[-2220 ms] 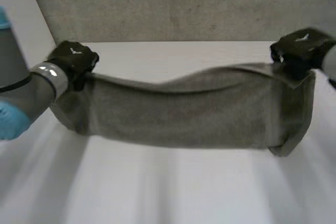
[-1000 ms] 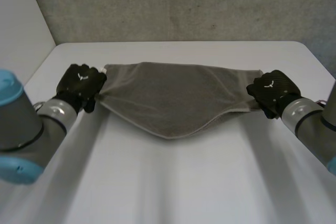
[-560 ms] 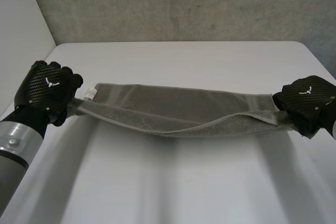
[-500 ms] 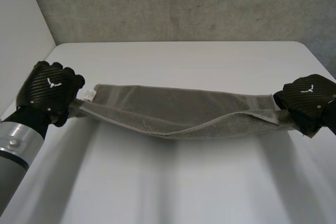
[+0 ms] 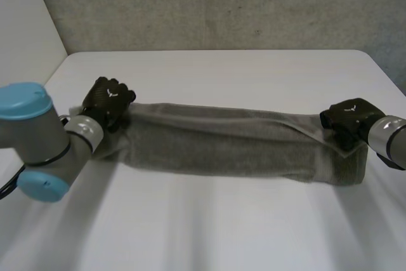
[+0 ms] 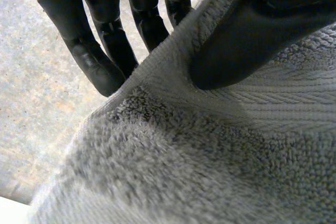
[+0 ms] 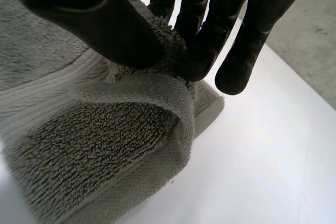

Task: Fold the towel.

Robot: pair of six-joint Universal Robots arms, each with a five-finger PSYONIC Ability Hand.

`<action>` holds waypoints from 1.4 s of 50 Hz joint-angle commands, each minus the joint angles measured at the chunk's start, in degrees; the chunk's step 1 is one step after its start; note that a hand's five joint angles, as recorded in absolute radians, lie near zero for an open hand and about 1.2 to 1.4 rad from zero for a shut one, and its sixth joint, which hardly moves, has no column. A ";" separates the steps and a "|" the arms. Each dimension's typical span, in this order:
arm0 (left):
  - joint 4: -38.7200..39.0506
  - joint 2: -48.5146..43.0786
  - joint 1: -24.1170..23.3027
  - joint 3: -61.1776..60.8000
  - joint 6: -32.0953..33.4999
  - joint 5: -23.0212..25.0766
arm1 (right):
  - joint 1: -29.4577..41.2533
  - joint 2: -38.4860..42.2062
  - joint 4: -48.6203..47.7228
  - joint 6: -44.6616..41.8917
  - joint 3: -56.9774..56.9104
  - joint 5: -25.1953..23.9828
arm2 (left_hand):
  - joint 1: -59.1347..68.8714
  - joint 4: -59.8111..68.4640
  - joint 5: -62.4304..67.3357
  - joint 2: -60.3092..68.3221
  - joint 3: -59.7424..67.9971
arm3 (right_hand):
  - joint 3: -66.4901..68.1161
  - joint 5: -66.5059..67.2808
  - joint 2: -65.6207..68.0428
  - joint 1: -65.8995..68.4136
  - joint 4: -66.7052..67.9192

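Note:
A grey towel hangs stretched in a long band across the middle of the white table. My left hand holds its left end, the thumb pinching the towel against the fingers. My right hand holds the right end. There the thumb and fingers pinch a bunched, folded corner of the towel, which droops under the hand.
A grey wall rises behind the table's far edge. Bare white tabletop lies in front of the towel and behind it. The left arm's grey joint with a blue cap stands low at the table's left side.
Both hands have moved away from me and down with the towel. The towel, a flat thin band held up half a second ago, now hangs as a wider band.

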 commanded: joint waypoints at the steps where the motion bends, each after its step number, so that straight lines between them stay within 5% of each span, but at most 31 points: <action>1: -0.67 -10.04 -1.08 13.24 -0.14 -0.98 | 1.58 5.13 -8.84 4.87 -3.75 2.26 | -3.12 -7.55 -15.33 -7.43 -9.01 | 3.14 3.32 6.47 4.19 3.10; 13: -4.36 -19.81 -2.75 25.65 -0.49 -4.23 | 3.42 12.70 -12.90 4.79 -9.73 5.61 | -5.46 -9.88 -17.66 -9.76 -11.34 | 3.14 3.32 6.47 4.19 3.10; 16: -6.12 -21.66 -3.10 27.50 -0.49 -4.32 | 3.60 14.37 -12.55 4.44 -11.14 6.57 | -23.62 -28.04 -35.82 -27.92 -29.50 | -0.50 -0.32 2.83 0.55 -0.54; 18: -8.04 -22.36 -3.63 28.20 -0.14 -4.41 | 4.04 14.98 -12.38 4.61 -11.23 8.15 | -52.76 -57.18 -64.96 -57.07 -58.64 | -51.71 -51.53 -48.38 -50.66 -51.75; 19: -8.05 -22.36 -3.63 28.20 -0.14 -4.41 | 4.04 14.98 -12.38 4.61 -11.23 8.16 | -52.89 -57.31 -65.09 -57.19 -58.77 | -51.97 -51.79 -48.64 -50.92 -52.01; 20: -8.66 -22.36 -3.98 28.38 -0.14 -4.58 | 4.30 14.90 -12.46 4.61 -11.14 9.29 | -61.38 -65.81 -73.59 -65.69 -67.27 | -66.86 -66.68 -63.53 -65.81 -66.90; 23: -9.19 -21.58 -4.86 28.55 -0.31 -4.76 | 4.56 14.46 -12.38 4.61 -11.14 10.79 | -71.87 -76.29 -84.07 -76.17 -77.75 | -66.86 -66.68 -63.53 -65.81 -66.90; 44: -9.72 -3.64 -4.33 18.45 -9.10 -5.55 | 3.69 -6.11 -17.56 4.79 -0.06 10.53 | -69.88 -74.30 -82.08 -74.18 -75.76 | -66.86 -66.68 -63.53 -65.81 -66.90; 54: -9.63 5.83 -3.81 3.79 -9.10 -3.54 | 3.69 -6.55 4.91 4.96 -2.78 3.42 | -69.88 -74.30 -82.08 -74.18 -75.76 | -61.91 -61.73 -58.58 -60.86 -61.95; 61: -9.46 10.06 -2.66 -2.63 -9.37 -0.37 | 3.42 -5.32 9.94 4.88 -1.83 -0.28 | -69.88 -74.30 -82.08 -74.18 -75.76 | -57.01 -56.84 -53.69 -55.97 -57.06; 70: -7.44 13.06 -2.66 -9.41 -10.16 0.07 | 1.67 -4.44 -4.82 4.44 9.08 -0.19 | -69.88 -74.30 -82.08 -74.18 -75.76 | -54.83 -54.65 -51.51 -53.79 -54.87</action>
